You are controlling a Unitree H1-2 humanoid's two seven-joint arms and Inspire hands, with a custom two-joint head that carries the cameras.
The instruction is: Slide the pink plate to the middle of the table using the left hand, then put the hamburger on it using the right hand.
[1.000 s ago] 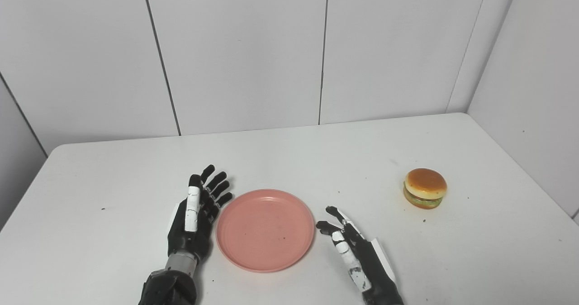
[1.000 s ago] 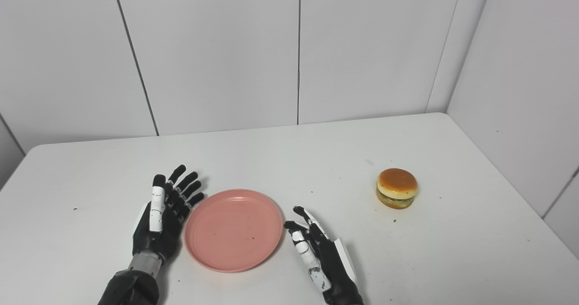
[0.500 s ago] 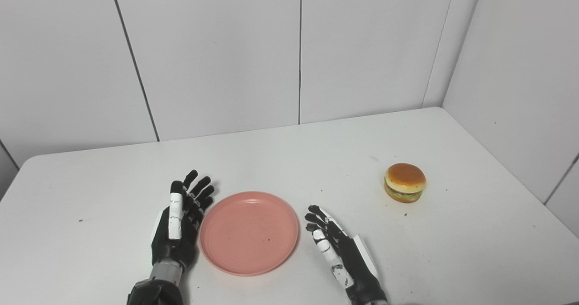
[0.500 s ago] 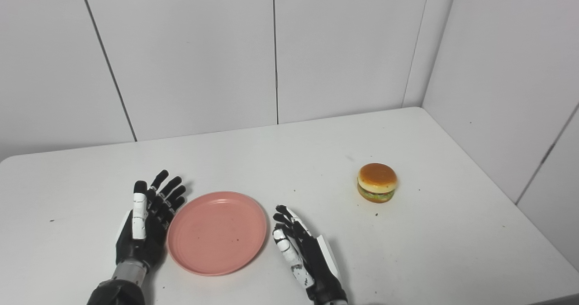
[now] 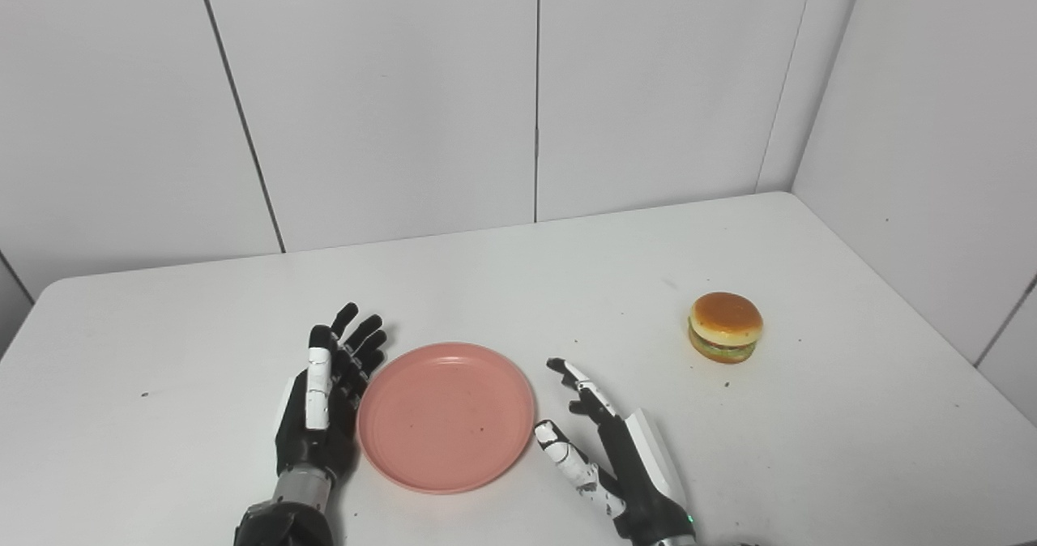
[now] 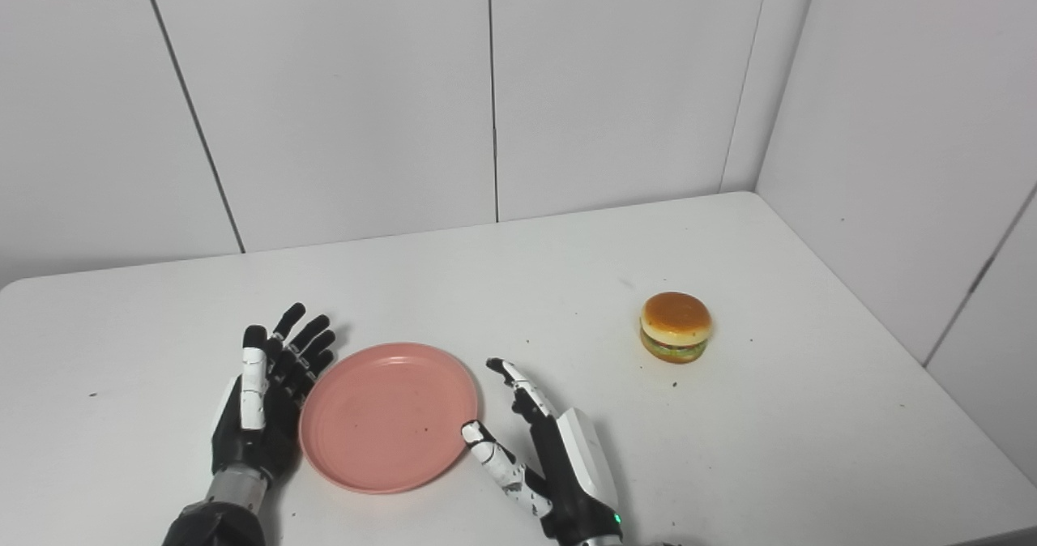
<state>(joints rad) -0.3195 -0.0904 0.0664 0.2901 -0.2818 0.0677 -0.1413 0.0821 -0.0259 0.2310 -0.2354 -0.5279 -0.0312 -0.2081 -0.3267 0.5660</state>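
- Table, white with a few dark specks, carries everything in view; its surface and the wall panels behind it show no readable writing, brand or label.
- Pink plate lies flat between the two sets of fingers, holding nothing but a couple of tiny dark specks; no mark or lettering shows on it.
- Left hand rests just beside the plate's left rim, fingers straight and spread a little, pointing away from the robot, holding nothing; whether its edge touches the rim cannot be told.
- Right hand sits just off the plate's right rim, wide apart and gripping nothing: the thumb reaches toward the rim while the fingers stretch forward.
- Hamburger stands on the table well beyond the right fingertips, farther right and farther from the robot, apart from both hands and from the plate; no label shows on it.
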